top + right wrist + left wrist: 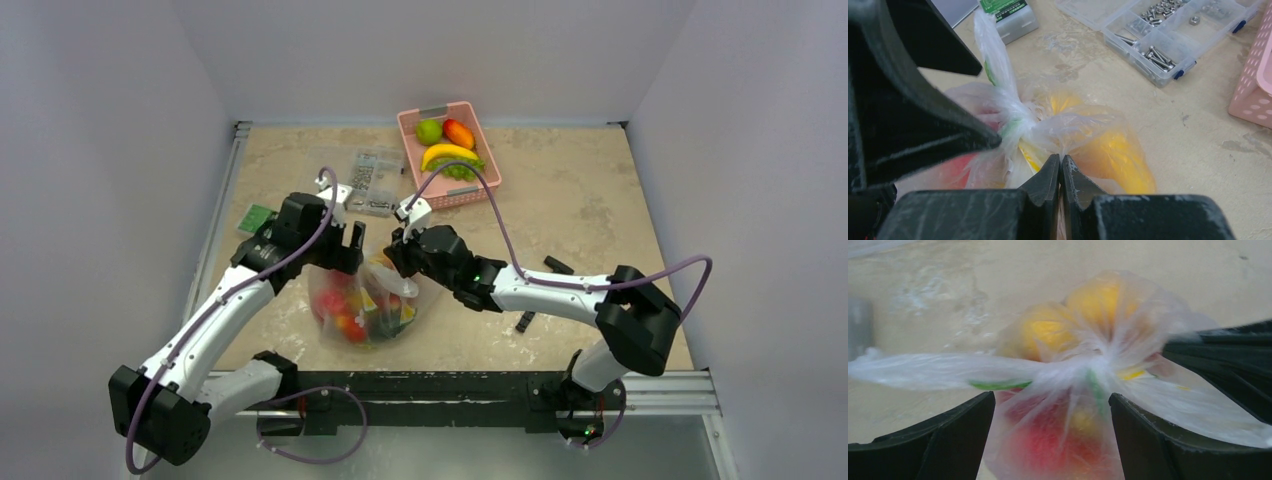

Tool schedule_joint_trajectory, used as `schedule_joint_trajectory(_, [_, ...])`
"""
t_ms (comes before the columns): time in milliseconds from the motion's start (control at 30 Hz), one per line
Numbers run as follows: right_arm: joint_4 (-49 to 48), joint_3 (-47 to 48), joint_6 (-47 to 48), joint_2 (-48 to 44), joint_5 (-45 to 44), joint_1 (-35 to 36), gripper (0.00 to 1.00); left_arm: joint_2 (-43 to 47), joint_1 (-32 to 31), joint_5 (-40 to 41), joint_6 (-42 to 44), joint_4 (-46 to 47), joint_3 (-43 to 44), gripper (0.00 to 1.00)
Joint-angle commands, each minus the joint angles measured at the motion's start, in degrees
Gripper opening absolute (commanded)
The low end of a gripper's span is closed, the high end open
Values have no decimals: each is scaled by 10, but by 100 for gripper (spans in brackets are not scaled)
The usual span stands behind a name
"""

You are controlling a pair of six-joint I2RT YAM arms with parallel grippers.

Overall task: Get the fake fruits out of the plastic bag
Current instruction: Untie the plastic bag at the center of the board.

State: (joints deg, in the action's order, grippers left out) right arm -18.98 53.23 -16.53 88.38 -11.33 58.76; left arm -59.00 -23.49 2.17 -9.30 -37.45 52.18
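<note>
Nearest the viewer, two robot arms reach in from the near edge of the bench [585, 205] and meet over the plastic bag [368, 300], which sits just ahead of them, left of centre. The bag is tied shut at a knotted neck. The fake fruits [348, 318], red, orange-yellow and yellow, show through the film, none yet taken out.

The right gripper [1061, 162] is closed, its tips pinching a fold of film just below the knot, apparently to anchor the bag. The left gripper [1052, 405] is open, its jaws standing either side of the gathered neck without clamping it. It seems lined up to take the opposite side so the knot can be pulled apart.

Farther back lie a clear parts case [372, 178] and a pink basket [470, 192] holding a banana and other fruit.
</note>
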Motion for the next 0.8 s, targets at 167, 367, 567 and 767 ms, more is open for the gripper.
schedule_joint_trajectory(167, [-32, 7, 0, -32, 2, 0, 3, -49, -31, -199, 49, -32, 38, 71])
schedule_joint_trajectory(367, [-9, 20, 11, -24, 4, -1, 3, -46, -39, -170, 51, -35, 38, 43])
schedule_joint_trajectory(567, [26, 34, 35, -13, 24, -1, 22, -38, -41, -146, 51, -28, 37, 5])
schedule_joint_trajectory(767, [52, 59, 77, -4, 56, -1, 58, -25, -46, -119, 54, -28, 35, 0])
